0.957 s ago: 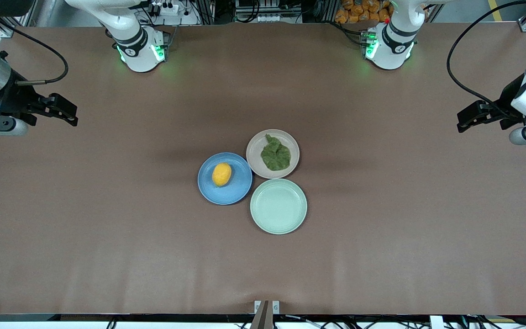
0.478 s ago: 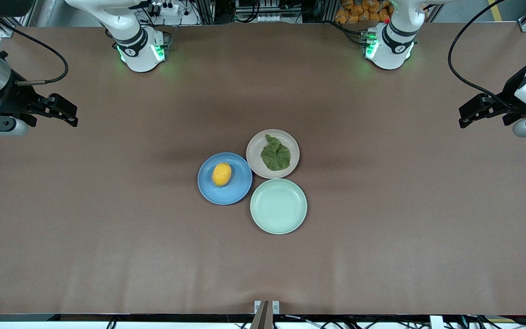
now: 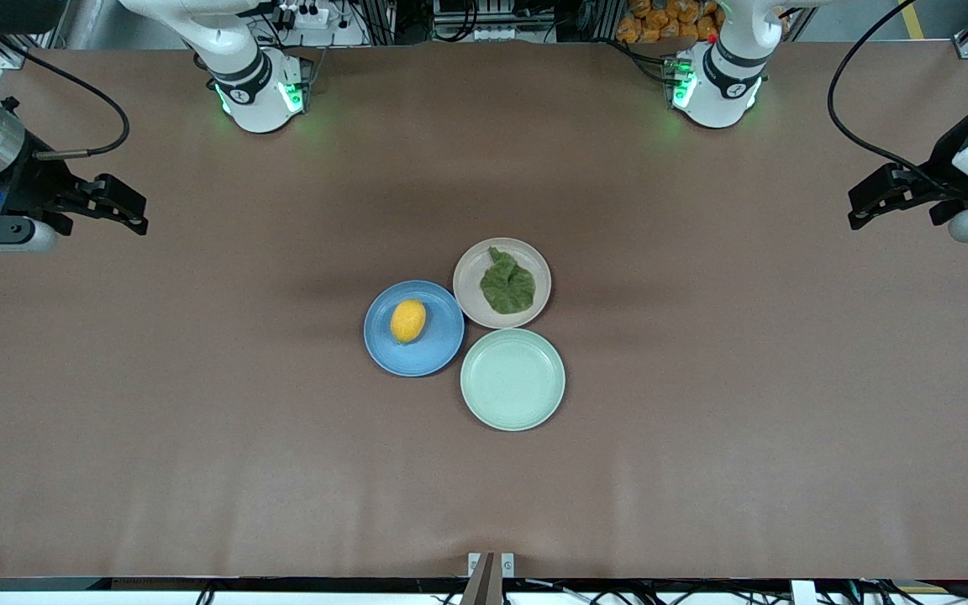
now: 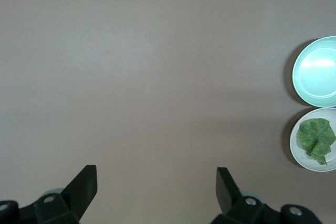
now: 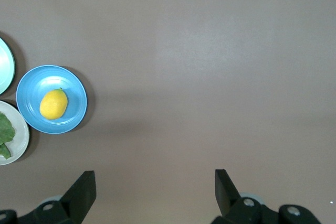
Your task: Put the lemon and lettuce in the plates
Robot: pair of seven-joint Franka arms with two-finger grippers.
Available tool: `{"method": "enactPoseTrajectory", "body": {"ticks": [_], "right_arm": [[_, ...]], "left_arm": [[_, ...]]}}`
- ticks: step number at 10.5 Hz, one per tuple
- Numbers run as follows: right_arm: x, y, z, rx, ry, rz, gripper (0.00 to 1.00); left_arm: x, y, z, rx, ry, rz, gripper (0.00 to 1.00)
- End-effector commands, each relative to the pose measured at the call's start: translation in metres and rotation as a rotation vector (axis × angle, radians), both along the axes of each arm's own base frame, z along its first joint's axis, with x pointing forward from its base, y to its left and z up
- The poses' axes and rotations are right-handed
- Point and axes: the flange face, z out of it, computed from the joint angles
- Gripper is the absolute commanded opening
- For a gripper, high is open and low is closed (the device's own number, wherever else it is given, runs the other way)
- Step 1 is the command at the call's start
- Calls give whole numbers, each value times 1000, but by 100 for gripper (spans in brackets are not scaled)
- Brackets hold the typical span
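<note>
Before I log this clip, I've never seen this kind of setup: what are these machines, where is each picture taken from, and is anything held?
Two robot arms share a brown table. One picture looks down from across it; two come from wrist cameras.

The lemon lies on the blue plate, the lettuce on the pinkish-beige plate; the mint-green plate is empty.

The left gripper and right gripper hang open over the table's ends, holding nothing.
</note>
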Motion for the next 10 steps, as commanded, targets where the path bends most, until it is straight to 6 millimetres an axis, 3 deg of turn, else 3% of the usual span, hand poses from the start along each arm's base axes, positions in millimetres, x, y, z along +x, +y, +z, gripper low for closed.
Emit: {"method": "enactPoseTrajectory", "body": {"ticks": [1,10], "right_arm": [[-1,2,0,19,-3,10,100],[-2,2,0,18,0,8,100]], "left_arm": [[-13,3,11,-18,-7,-22,100],[-11,8,11,-15,-7,-16,100]]}}
